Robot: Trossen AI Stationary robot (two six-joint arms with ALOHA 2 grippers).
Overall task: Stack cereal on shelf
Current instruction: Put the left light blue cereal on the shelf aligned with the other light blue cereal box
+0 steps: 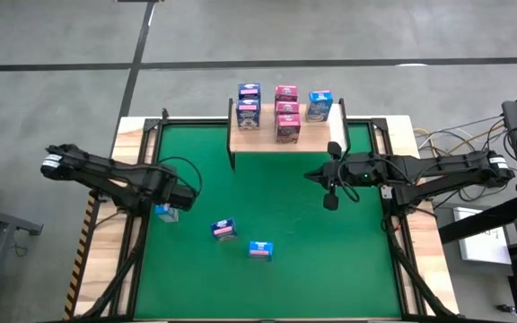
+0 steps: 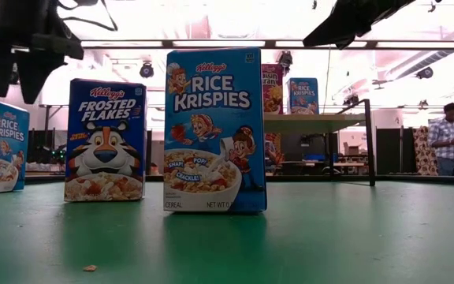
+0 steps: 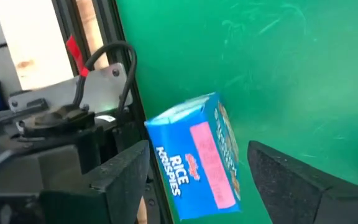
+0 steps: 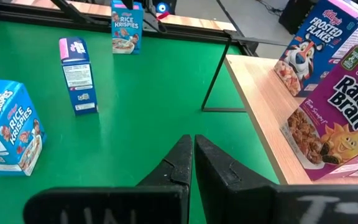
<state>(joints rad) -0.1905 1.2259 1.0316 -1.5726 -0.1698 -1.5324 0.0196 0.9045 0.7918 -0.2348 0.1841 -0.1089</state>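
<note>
My left gripper [image 3: 197, 146] hangs open, pointing down, right over a light blue Rice Krispies cereal box [image 3: 197, 158] that stands upright on the green table near its left edge [image 1: 164, 212]. In the low view its fingertips [image 2: 16, 83] end about level with the box's top. Two more cereal boxes stand upright mid-table: Frosted Flakes [image 2: 105, 142] and Rice Krispies [image 2: 215, 130]. The light-wood shelf [image 1: 267, 142] at the far edge carries several boxes, among them Raisin Bran [image 4: 347, 118]. My right gripper [image 4: 193, 162] is shut and held in the air just off the shelf's near right corner.
Black frame rails and the left arm's base [image 3: 55, 124] run along the table's left edge, close to the box. The shelf's thin black leg [image 4: 216, 74] stands on the green. A person [image 2: 448, 138] stands in the room beyond the table.
</note>
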